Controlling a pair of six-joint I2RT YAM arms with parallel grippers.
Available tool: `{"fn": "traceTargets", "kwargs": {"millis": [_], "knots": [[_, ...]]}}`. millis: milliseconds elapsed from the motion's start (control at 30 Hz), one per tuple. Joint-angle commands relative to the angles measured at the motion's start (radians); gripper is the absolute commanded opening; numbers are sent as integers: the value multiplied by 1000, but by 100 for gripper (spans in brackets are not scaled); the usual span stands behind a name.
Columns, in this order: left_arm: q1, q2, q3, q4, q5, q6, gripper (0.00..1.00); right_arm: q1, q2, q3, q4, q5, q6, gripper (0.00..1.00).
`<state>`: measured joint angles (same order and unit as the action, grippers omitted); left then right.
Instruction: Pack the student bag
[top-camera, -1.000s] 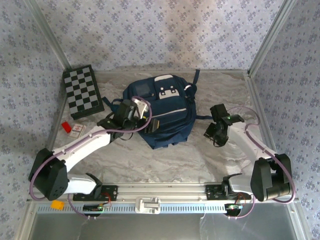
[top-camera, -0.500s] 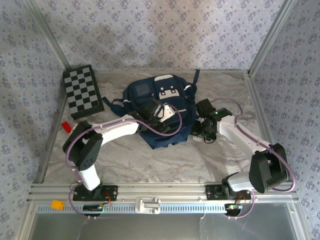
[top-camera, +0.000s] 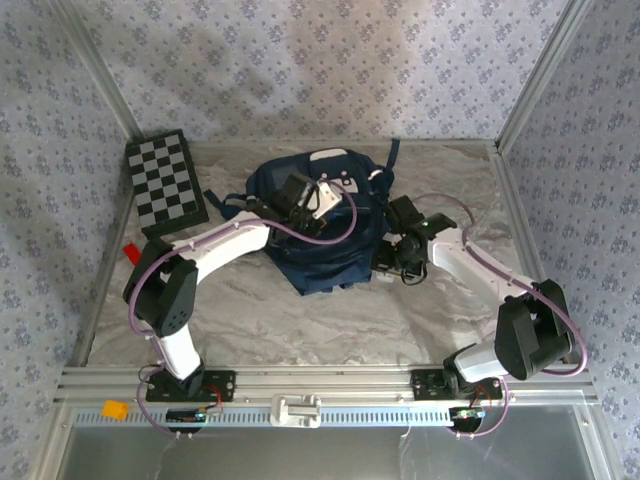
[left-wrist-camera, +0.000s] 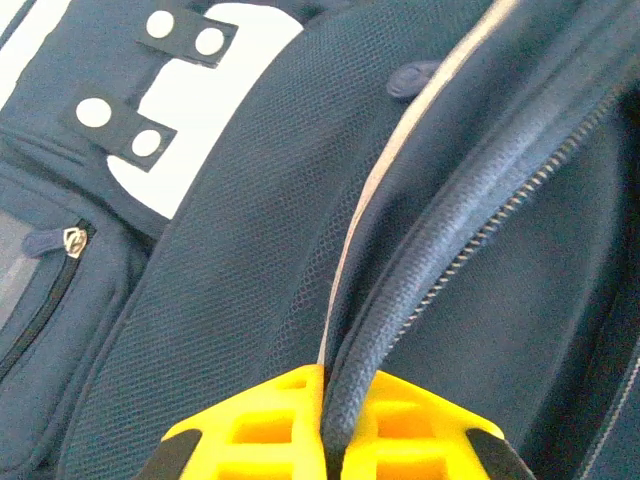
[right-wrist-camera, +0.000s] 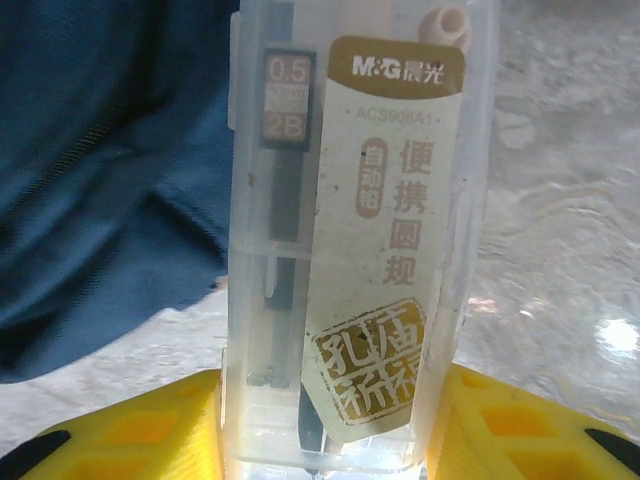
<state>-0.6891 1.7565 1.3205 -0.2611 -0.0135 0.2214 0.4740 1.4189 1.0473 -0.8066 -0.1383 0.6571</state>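
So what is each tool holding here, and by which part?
Left tool pinches the student bag by the corded edge beside its zipper; right tool grips a clear stationery case by one end.

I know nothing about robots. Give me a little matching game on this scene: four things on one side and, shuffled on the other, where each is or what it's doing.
1. left tool
2. right tool
3. checkerboard
4. bag

A. at the table's far left corner
B. holds a clear case
C. lies mid-table
D. shut on the bag's edge

Pairs: 1-D, 2-B, 3-A, 4-C.
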Motion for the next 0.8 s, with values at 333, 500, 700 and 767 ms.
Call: {"fn": "traceTargets", "kwargs": {"millis": [333,500,700,767], "knots": [[-41,-52,151,-15,35,-483,0,-24,246,280,327,-123,144,50],[-35,-54,149,0,44,-536,0,-8,343,316,441,-147,213,54],[-25,-47,131,16,59,-576,0,29,356,384,401,-122,176,67],[-8,-51,125,16,65,-602,0,13,341,352,406,-136,187,73]]}}
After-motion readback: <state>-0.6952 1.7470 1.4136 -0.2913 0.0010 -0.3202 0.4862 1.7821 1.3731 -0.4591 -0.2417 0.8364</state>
